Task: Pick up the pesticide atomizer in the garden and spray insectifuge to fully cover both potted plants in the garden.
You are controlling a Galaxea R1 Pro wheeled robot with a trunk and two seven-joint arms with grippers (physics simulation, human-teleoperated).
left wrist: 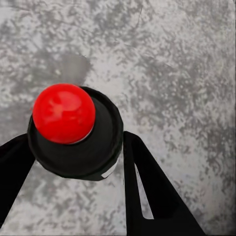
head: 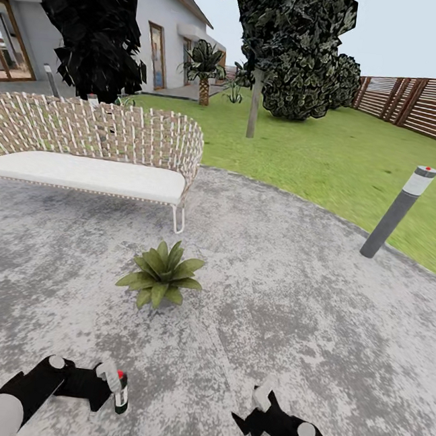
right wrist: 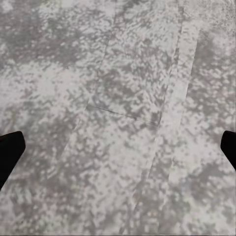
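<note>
In the garden, a green leafy potted plant stands on the mottled grey patio, just in front of me. My left gripper is low at the left, shut on the pesticide atomizer, a slim dark bottle with a red top, held upright a short way before the plant. The left wrist view looks down on the atomizer's red top with black fingers on either side of its dark body. My right gripper hangs open over bare paving, its fingertips wide apart.
A wicker bench with a white cushion stands behind the plant at the left. A grey bollard lamp leans at the patio's right edge. Beyond lie the lawn, a tree trunk, a wooden fence and the house.
</note>
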